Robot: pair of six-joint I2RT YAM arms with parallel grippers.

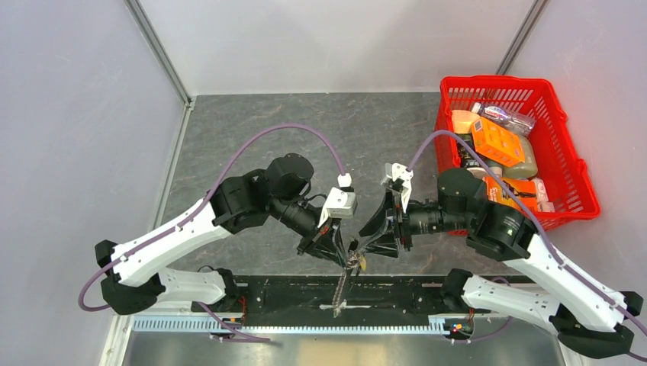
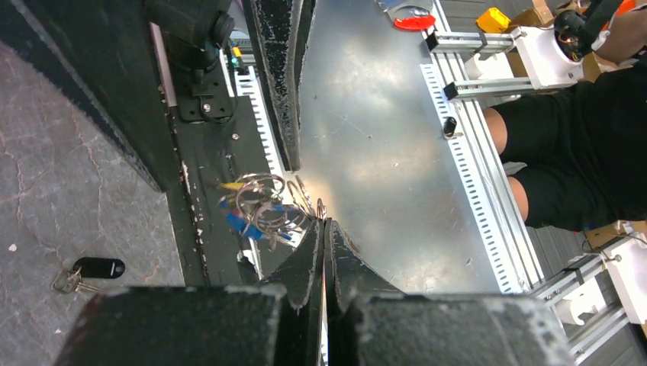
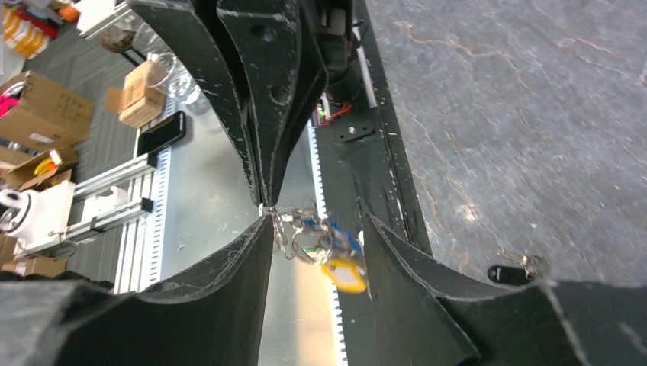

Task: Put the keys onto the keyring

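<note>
Grey tabletop bears the black key unthreaded; left gripper clamps the keyring seemingly carrying blue key and yellow key, right gripper spread apart.

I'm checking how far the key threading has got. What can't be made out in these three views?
- Top external: the keyring is too small, crowded between left gripper and right gripper; its chain's end is unreadable.
- Left wrist: overlapping rings blur which keys are threaded.
- Right wrist: the black-capped key on the table is tiny and blurred.
</note>
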